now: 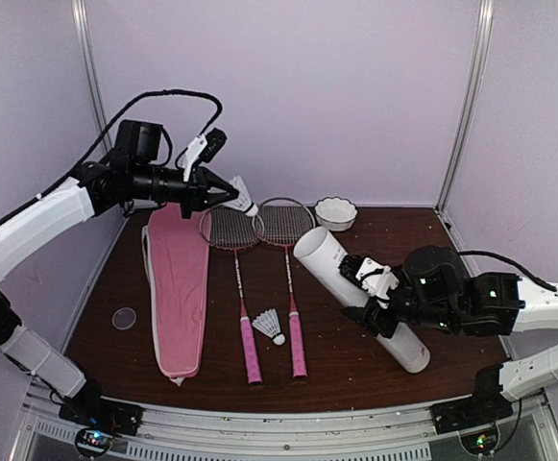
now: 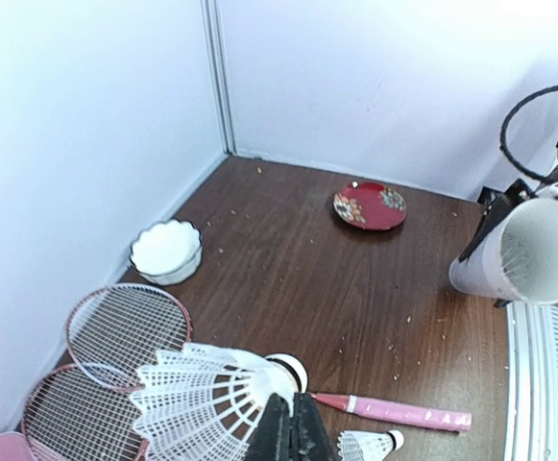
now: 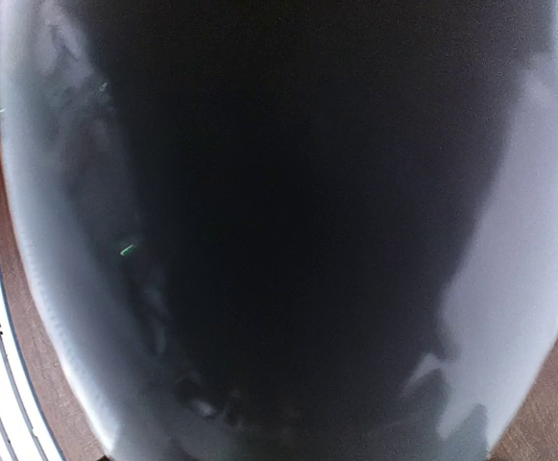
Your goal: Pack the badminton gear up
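left gripper is pressed together, pinching the held shuttlecock by its skirt, up over the racket heads. It's featherweight with a fragile skirt, so I'd grip at the cork and never across the feathers. right gripper is clamped round the white tube about mid-length, tube lifted and tilted, open mouth facing the left arm. The tube looks light, thin-walled and smooth, so it may twist in the grip. other shuttlecock lies between the pink handles.
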